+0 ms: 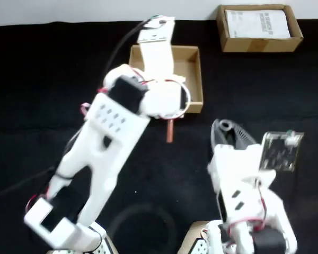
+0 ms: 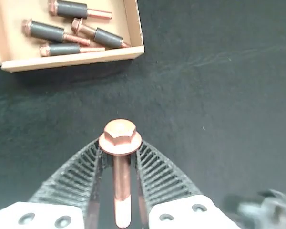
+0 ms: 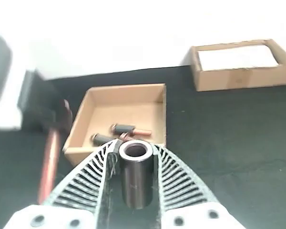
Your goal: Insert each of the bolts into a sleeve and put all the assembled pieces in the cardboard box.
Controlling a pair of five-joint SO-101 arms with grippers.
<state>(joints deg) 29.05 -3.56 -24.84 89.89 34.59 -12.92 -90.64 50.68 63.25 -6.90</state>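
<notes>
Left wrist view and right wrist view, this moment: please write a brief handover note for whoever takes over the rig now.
Left gripper: shut on a copper-coloured hex-head bolt, held over the black table just outside the box.
Right gripper: shut on a dark cylindrical sleeve, with its bore empty.
Open brown cardboard box: holds four assembled bolt-and-sleeve pieces.
Done: four pieces boxed.
Left: push the held bolt into the held sleeve, then put that piece in the box.
</notes>
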